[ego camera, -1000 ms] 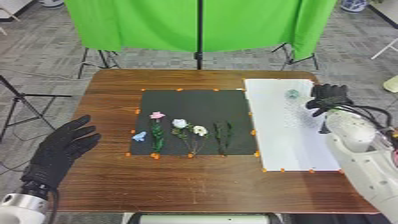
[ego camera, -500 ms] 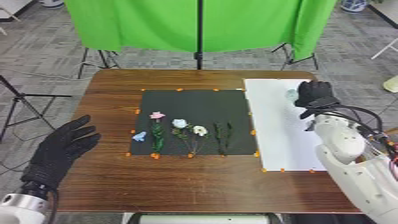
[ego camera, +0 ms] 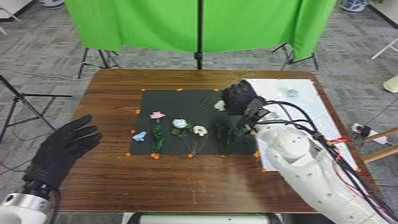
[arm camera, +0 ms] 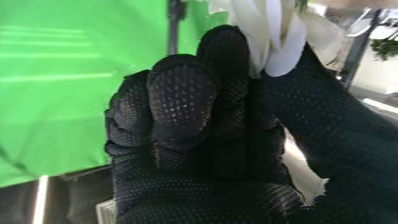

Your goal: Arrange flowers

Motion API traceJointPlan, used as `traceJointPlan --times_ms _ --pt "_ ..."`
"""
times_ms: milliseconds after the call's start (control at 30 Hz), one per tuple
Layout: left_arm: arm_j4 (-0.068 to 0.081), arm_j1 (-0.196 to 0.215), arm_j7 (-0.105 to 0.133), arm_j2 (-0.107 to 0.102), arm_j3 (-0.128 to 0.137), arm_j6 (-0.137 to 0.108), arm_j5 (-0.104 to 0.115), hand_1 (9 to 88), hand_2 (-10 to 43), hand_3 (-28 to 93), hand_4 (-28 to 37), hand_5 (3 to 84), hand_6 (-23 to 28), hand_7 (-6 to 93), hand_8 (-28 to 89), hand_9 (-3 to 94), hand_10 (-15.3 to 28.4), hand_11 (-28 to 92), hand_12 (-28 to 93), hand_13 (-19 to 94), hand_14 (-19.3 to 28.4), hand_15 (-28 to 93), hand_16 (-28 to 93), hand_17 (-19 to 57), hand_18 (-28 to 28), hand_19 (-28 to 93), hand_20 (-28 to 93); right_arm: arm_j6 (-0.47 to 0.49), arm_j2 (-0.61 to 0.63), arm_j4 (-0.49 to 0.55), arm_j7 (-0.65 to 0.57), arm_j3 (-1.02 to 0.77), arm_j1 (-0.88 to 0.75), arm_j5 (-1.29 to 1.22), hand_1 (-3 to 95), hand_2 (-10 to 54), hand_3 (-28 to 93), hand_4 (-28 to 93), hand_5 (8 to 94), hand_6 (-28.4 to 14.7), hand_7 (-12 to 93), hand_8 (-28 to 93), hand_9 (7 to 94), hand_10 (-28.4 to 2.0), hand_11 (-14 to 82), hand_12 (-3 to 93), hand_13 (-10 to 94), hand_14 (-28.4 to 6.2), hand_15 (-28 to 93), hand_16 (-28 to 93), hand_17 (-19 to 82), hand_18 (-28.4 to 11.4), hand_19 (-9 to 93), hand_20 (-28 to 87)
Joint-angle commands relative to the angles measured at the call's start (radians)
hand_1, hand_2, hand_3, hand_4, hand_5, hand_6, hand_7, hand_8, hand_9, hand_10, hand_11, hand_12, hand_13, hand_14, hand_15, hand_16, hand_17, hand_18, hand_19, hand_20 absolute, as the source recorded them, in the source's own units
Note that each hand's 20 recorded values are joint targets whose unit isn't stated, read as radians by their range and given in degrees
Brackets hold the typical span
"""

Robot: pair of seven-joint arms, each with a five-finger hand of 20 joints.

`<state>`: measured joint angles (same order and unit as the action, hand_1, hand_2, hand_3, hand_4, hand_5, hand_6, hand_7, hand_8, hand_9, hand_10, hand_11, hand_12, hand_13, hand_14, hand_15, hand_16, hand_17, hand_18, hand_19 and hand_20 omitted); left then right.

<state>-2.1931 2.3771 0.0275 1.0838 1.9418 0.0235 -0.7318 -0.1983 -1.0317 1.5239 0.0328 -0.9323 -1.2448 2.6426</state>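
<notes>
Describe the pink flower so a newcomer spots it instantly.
On the brown table, find the black mat left of the white sheet. In its left part lies the pink flower on a leafy green stem. Between a blue flower and a white flower, it alone is pink.

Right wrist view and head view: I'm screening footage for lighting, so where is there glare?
Right wrist view: pale streaks cross the green curtain, and the white flower looks bright against the black right hand. Head view: light is fairly even, with no harsh glare on the wooden table.

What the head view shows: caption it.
Right hand in black fabric glove holding a white flower over a rectangular black mat.
</notes>
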Motion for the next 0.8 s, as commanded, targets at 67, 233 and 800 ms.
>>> traceJointPlan --times_ms 67,233,800 --pt "0.003 0.01 -0.007 0.012 -0.004 -0.001 -0.001 27.0 0.2 72 -23.2 35.1 2.6 27.8 -13 30.7 13.1 32 14 26 15.2 45 -1 -5.1 22.5 50 9 -0.009 -0.021 -0.052 -0.002 0.015 0.016 0.072 45.0 -9.5 89 -28 70.0 0.7 56 -17 82.7 -3.1 33.0 50.1 78 -3.1 66 24 35 -17.1 84 41" --pt "0.003 0.011 -0.007 0.012 -0.003 -0.004 -0.002 26.9 0.2 72 -23.2 35.0 2.6 27.9 -13 30.7 13.0 32 14 26 15.2 45 -1 -5.1 22.6 50 9 0.024 -0.013 -0.046 0.005 0.011 0.01 0.095 45.3 -9.5 88 -28 69.5 0.8 56 -17 82.0 -3.2 32.5 50.4 77 -3.1 66 25 34 -17.0 83 41" --pt "0.009 0.007 -0.017 0.008 0.0 0.007 -0.003 26.9 0.1 72 -23.3 35.1 2.6 27.9 -13 30.7 13.0 32 14 26 15.2 44 -1 -5.1 22.5 50 9 0.091 0.028 0.031 -0.005 -0.046 -0.037 0.036 24.0 -9.5 89 -28 57.3 1.7 40 -24 61.3 -7.5 47.4 29.5 66 -4.1 66 23 25 -17.4 73 42"
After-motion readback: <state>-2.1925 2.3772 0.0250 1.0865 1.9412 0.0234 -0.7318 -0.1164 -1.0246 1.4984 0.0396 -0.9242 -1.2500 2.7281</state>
